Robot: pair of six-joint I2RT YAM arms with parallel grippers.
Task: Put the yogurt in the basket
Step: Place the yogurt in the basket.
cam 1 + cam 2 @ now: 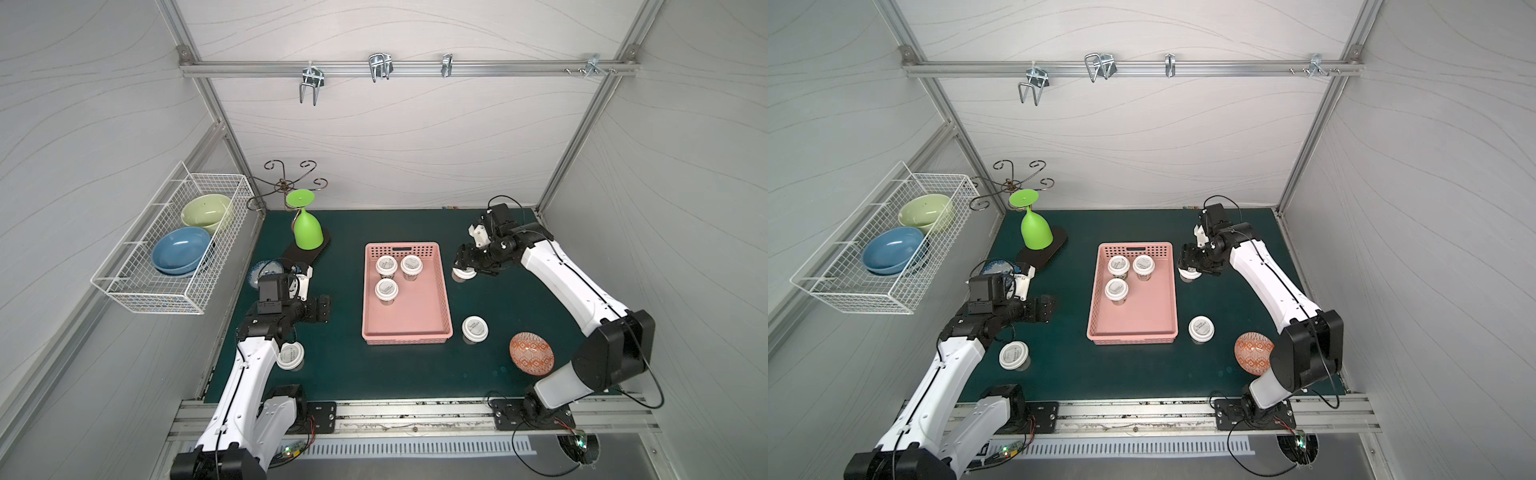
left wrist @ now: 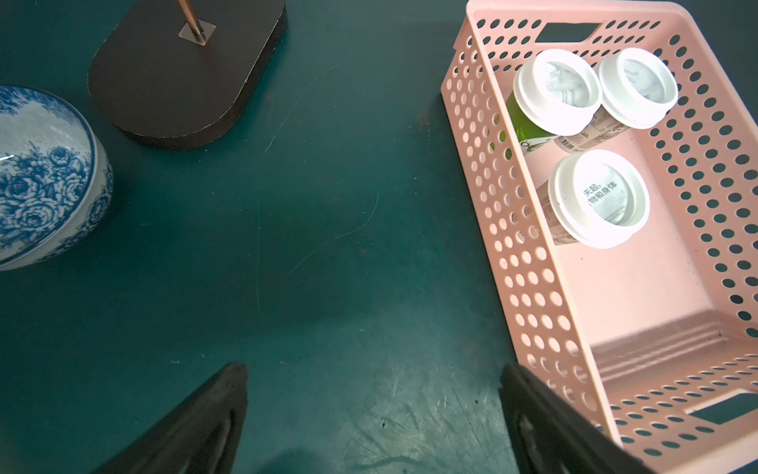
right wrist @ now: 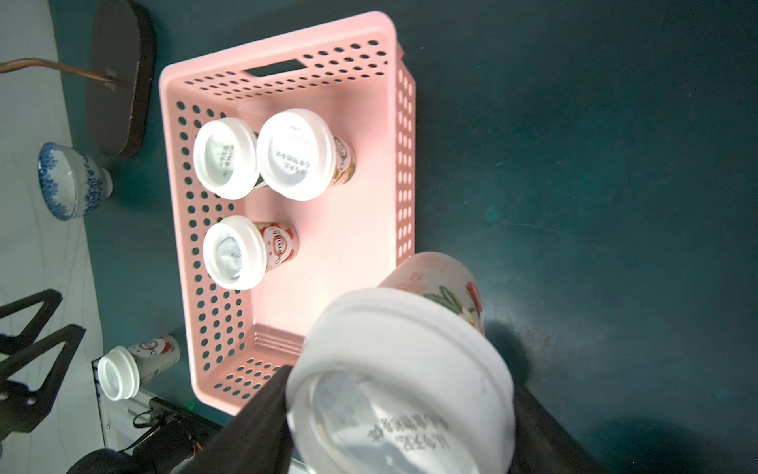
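Note:
The pink basket [image 1: 415, 316] [image 1: 1142, 316] lies mid-mat with three white-lidded yogurt cups [image 1: 386, 266] upright in its far half. My right gripper [image 1: 464, 272] [image 3: 400, 394] is shut on another yogurt [image 3: 410, 353], pinching its lid from both sides just outside the basket's right wall [image 3: 406, 164]. That cup leans in the jaws. A loose yogurt [image 1: 474, 329] stands off the basket's near right corner. One more yogurt [image 1: 290, 356] stands beside my left forearm. My left gripper [image 1: 324, 309] [image 2: 373, 381] hovers open over bare mat, left of the basket [image 2: 640, 295].
An orange patterned bowl [image 1: 531, 354] sits near the right arm's elbow. A blue-and-white bowl [image 1: 259, 274] and an upturned green glass [image 1: 307, 232] on a dark stand are at the left rear. A white wire basket [image 1: 137, 286] holding bowls hangs on the left wall.

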